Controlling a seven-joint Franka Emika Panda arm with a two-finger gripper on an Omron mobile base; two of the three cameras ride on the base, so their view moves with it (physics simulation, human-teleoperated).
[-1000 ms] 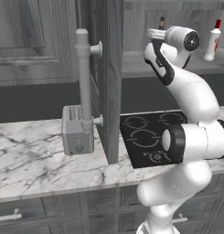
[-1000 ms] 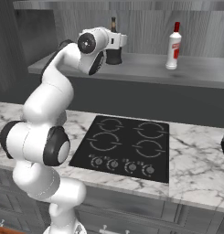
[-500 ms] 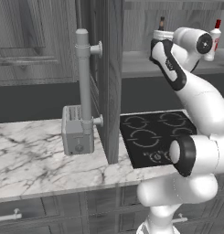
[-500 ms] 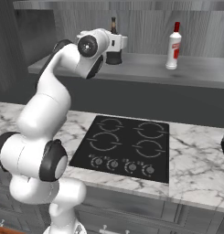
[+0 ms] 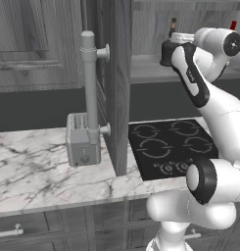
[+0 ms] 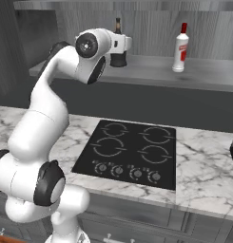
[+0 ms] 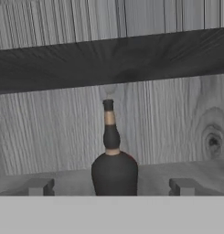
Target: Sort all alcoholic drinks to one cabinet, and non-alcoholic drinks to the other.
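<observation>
The squat dark bottle (image 7: 114, 171) with a long thin neck stands on a grey wooden shelf (image 6: 151, 71) above the cooktop. My gripper (image 7: 111, 186) is open and level with the bottle's body. Its fingertips (image 7: 40, 186) stand wide on either side of the bottle, not touching it. From the right base view, the dark bottle (image 6: 119, 58) sits just behind my hand. The white bottle with red cap and red label (image 6: 180, 46) stands upright further right on the same shelf. In the left base view, the dark bottle's neck (image 5: 173, 25) rises above my hand.
A black four-burner cooktop (image 6: 130, 152) lies in the marble counter (image 6: 203, 166) below the shelf. An open cabinet door (image 5: 119, 83) stands edge-on left of the arm. A grey toaster (image 5: 82, 139) sits on the counter beyond it.
The arm has folded back and drawn the hand away from the dark bottle. The jaws have remained open.
</observation>
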